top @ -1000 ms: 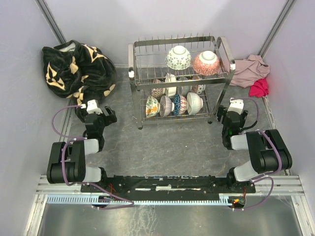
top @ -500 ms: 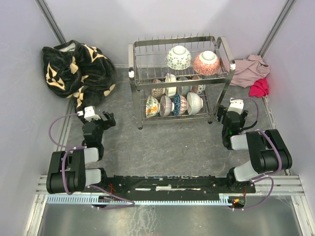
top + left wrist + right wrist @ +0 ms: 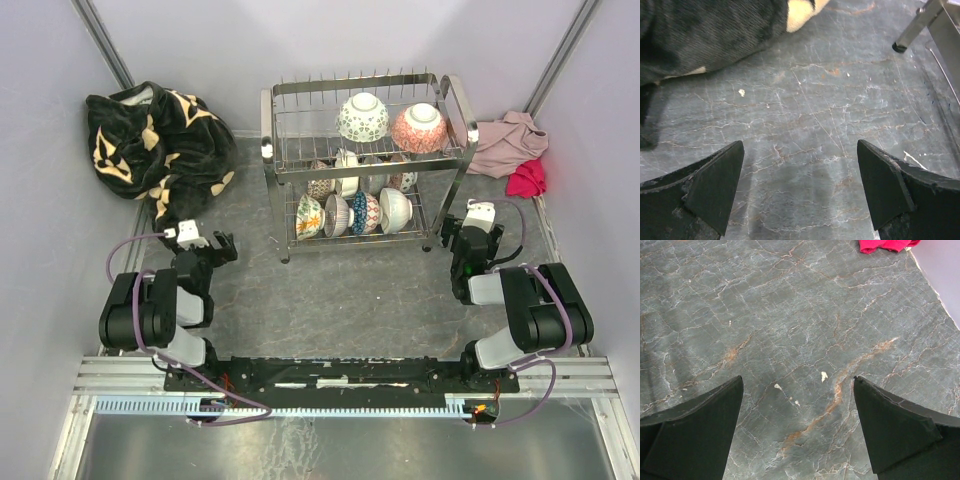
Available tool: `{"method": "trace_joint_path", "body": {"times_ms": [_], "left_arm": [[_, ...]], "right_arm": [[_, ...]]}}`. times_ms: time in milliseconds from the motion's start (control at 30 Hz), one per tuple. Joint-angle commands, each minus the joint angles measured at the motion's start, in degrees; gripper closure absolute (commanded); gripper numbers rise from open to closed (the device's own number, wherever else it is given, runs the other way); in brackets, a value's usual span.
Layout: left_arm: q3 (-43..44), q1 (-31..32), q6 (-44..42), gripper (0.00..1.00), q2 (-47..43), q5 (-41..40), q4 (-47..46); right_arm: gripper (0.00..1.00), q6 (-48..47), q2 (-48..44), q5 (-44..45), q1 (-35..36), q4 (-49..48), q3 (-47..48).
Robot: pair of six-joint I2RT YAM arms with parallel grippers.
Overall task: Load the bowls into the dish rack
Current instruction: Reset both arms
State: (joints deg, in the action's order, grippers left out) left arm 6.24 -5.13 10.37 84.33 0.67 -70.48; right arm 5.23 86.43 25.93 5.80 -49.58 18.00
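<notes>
The dish rack [image 3: 350, 84], a two-tier chrome wire frame, stands at the back middle of the table. Its top tier holds a white-and-green bowl [image 3: 362, 117] and a pink bowl [image 3: 419, 128]. Several patterned bowls [image 3: 352, 212] stand on edge in the lower tier. My left gripper [image 3: 212, 246] sits low to the left of the rack, open and empty over bare table [image 3: 800, 146]. To the rack's right my right gripper [image 3: 470, 234] is also open with only table between its fingers [image 3: 798, 380]. One rack foot [image 3: 912, 31] shows in the left wrist view.
A black-and-cream blanket [image 3: 150, 140] is heaped in the back left corner, and its edge [image 3: 715, 30] lies just ahead of the left gripper. Pink and red cloths [image 3: 515, 150] lie at the back right, and the red cloth [image 3: 885, 245] shows ahead of the right gripper. Walls enclose three sides.
The left arm and its gripper have shifted only slightly. The right arm has not moved. Both grippers stay open.
</notes>
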Motion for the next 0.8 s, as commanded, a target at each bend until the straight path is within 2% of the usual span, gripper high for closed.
{"method": "trace_joint_path", "body": {"times_ms": [0,133,233,767], "left_arm": [[0.6,-0.2,-5.4,0.01,2.8,4.5,-9.9],[3.7,0.1,-6.7,0.01,3.1,6.4,-4.6],[7.0,3.4,-9.0,0.01,2.6,1.9,3.0],[7.1,4.1,-9.2,0.01,2.6,0.6,3.1]], "right_arm": [[0.01,-1.1,0.2,-1.6,1.1,-2.6,1.7],[0.01,-1.1,0.2,-1.5,1.0,-2.6,1.8],[0.01,-1.1,0.2,-1.5,1.0,-2.6,1.8],[0.01,-1.1,0.2,-1.5,1.1,-2.5,1.8]]}}
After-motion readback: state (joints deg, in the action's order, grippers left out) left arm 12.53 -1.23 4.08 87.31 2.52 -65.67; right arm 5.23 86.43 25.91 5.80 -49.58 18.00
